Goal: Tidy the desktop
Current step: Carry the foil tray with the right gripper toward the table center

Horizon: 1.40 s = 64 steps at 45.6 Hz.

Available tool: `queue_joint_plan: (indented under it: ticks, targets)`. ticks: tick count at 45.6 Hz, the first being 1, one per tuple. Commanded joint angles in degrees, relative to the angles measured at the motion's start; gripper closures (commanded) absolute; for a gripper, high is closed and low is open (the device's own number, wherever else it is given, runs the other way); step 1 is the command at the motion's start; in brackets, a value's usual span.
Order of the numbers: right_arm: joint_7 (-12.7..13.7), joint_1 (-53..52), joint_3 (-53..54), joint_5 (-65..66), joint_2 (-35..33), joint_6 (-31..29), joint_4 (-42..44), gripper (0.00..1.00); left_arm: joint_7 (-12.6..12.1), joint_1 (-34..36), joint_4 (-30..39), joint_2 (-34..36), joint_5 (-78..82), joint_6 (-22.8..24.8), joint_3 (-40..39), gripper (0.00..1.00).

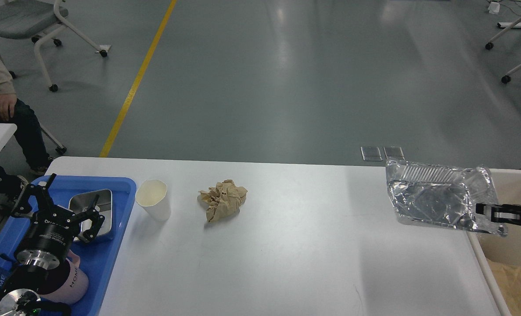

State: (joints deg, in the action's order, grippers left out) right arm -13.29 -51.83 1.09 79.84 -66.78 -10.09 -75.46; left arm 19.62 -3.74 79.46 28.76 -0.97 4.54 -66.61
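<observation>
Setting: grey workshop floor behind; white counter fills the lower view, the surface to be tidied.
On counter: paper cup upright at left, crumpled brown paper just beside it, toward centre.
Right end effector: clamped on foil tray, held at the counter's right edge, beside beige bin.
Left end effector: fingers apart, empty, over blue tray holding metal dish and mug.
Step judged: binning foil.
Technique: carry fully over the bin opening before release; foil snags easily.
</observation>
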Motion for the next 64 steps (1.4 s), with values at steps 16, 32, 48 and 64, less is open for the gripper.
queue_joint_plan:
  ticks: [16,32,48,64]
  targets:
    - [0.8,-5.0,-1.2,6.7,17.3,-3.4,7.6,1.0,0.1,0.5,0.0,0.1,0.0,-1.9,0.1,0.04]
    - [0.8,-12.4,-10.5,5.9,27.6,-3.4,12.8,1.0,-0.1,0.8,0.0,0.0,0.0,-2.0,0.2,0.04]
    - [0.7,-15.8,-13.3,2.7,37.8,-3.5,17.9,1.0,0.3,0.8,0.0,0.2,0.1,-2.0,0.2,0.04]
    - [0.7,-16.7,-13.5,1.3,38.7,-3.5,18.9,1.0,0.5,0.8,0.7,4.9,1.1,-2.2,2.4,0.04]
